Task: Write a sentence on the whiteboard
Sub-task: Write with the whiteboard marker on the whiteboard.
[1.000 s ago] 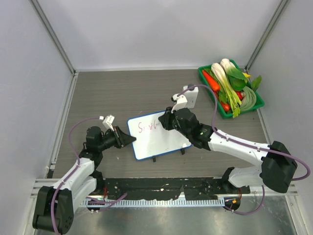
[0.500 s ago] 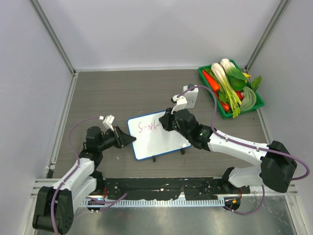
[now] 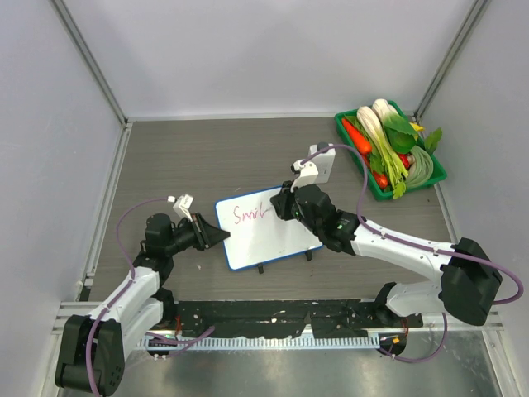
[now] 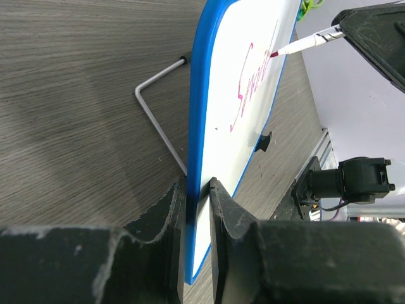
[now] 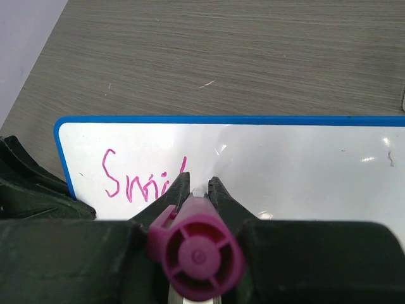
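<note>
The whiteboard [image 3: 269,236] is stood upright near the middle of the table [image 3: 182,157], with a wire stand [image 4: 158,120] behind it. Its left edge is pinched between the fingers of the left gripper [image 4: 197,190]. A magenta marker [image 5: 197,253] is clenched in the right gripper [image 5: 201,187], and its tip is pressed to the board at the end of the pink writing [image 5: 142,180], which reads roughly "Smil". A green tray [image 3: 341,126] of vegetables is seen at the far right.

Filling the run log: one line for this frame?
left gripper: shut on whiteboard edge | right gripper: shut on marker, tip at board | sentence: reads "Smil", unfinished
</note>
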Controlling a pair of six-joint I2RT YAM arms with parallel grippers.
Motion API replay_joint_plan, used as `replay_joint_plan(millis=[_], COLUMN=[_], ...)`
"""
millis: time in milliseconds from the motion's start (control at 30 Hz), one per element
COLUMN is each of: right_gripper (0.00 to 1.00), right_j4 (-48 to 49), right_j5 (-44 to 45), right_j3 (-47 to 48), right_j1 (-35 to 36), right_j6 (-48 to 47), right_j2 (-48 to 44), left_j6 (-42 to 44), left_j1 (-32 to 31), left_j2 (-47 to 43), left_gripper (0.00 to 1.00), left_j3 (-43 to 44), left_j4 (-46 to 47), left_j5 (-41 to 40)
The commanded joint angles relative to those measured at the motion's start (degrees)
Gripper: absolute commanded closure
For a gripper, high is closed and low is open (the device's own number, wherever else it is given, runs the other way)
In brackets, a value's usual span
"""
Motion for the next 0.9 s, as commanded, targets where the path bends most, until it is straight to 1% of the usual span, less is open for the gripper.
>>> replay_joint_plan(millis=[0, 300, 600, 867], right_gripper=[0.99, 0.99, 0.99, 0.98], right_j4=[0.9, 1.87, 3.54, 2.66], right_j5=[3.61, 2.99, -0.7, -2.55], right_j3=[1.46, 1.9, 1.29, 1.03], right_j1=[-0.44, -0.36, -0.44, -0.44], right_j6=[-0.41, -0.24, -0.24, -0.85], right_j2=[-0.3, -0.21, 0.58, 0.84], left_j6=[0.83, 0.92, 0.92, 0.92], left_j1=[0.01, -0.08, 0.01, 0.01], left_j2=[-1.07, -1.07, -0.98, -0.98], left_gripper=[1.0, 1.0, 1.0, 1.0], left_j3=[-0.09, -0.09, -0.09, -0.09], left_j4=[1.49, 1.58, 1.67, 1.67], left_j5=[-0.59, -0.5, -0.41, -0.32])
